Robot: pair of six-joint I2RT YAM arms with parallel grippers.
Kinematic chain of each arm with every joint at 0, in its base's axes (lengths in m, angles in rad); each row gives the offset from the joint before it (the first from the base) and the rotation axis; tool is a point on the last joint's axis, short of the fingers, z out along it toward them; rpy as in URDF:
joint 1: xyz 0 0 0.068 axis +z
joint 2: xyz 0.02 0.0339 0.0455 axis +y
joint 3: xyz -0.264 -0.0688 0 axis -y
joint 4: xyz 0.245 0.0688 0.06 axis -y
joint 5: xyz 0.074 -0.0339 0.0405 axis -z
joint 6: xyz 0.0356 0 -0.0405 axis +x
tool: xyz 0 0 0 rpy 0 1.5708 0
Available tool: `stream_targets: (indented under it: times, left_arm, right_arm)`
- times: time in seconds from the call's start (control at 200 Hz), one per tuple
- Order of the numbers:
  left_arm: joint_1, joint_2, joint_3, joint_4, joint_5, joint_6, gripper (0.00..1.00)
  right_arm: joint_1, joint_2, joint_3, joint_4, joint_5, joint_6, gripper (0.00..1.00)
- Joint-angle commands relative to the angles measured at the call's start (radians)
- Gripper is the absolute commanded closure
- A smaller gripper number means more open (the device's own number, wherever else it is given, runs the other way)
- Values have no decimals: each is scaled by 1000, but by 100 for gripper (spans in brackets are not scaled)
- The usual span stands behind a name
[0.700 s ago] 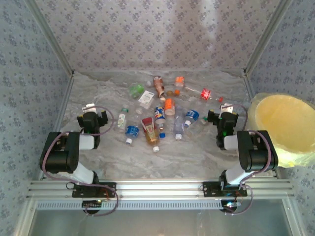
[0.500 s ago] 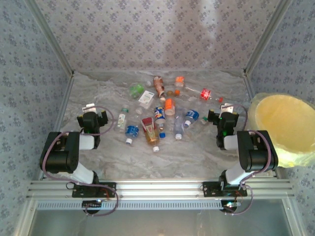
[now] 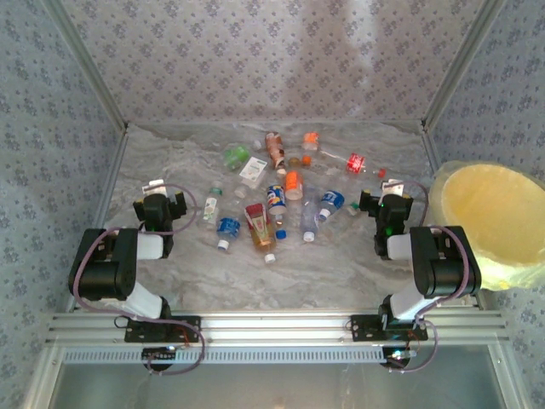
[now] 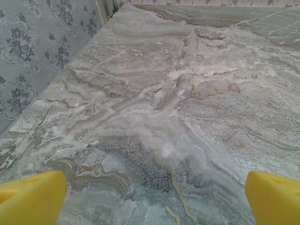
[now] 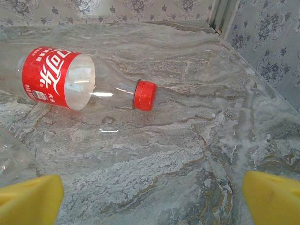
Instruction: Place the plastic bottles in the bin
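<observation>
a marbled worktop [image 3: 341, 264] is enclosed by patterned walls [image 3: 255, 60]. the bin [image 3: 441, 192], lined in pale yellow, is set at the worktop's right edge, well apart from the bottles. the left claw [image 4: 152, 201] is held wide apart over bare worktop, nothing between its yellow fingertips [image 4: 28, 199]; the right claw [image 5: 152, 199] is likewise spread and empty. the plastic bottles [image 3: 272, 200] are scattered across the middle of the worktop. a red-labelled bottle [image 5: 61, 77] is seen on its side ahead of the right claw.
</observation>
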Motion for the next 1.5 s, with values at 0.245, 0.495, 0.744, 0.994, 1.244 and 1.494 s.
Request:
stream_targets:
  times: [0.245,0.495,0.744,0.994,1.244,1.494]
  left_arm:
    - [-6,-76,11,-27,68,29,2]
    - [-12,-351,74,-360,-26,-101,2]
    - [-51,-479,337,-1062,-85,-467,2]
    - [-203,-365,507,-1553,217,-690,2]
    - [-331,-107,637,-1520,243,-500,2]
    - [-328,70,725,-1482,214,-393,4]
  right_arm:
    - [17,-38,-37,48,-80,-44,0]
    - [120,-256,11,-211,46,-96,0]
    - [171,-311,239,-686,9,74,0]
    - [211,-270,297,-668,-31,204,0]
    - [240,-207,345,-642,-33,211,0]
    - [262,-224,320,-634,30,168,0]
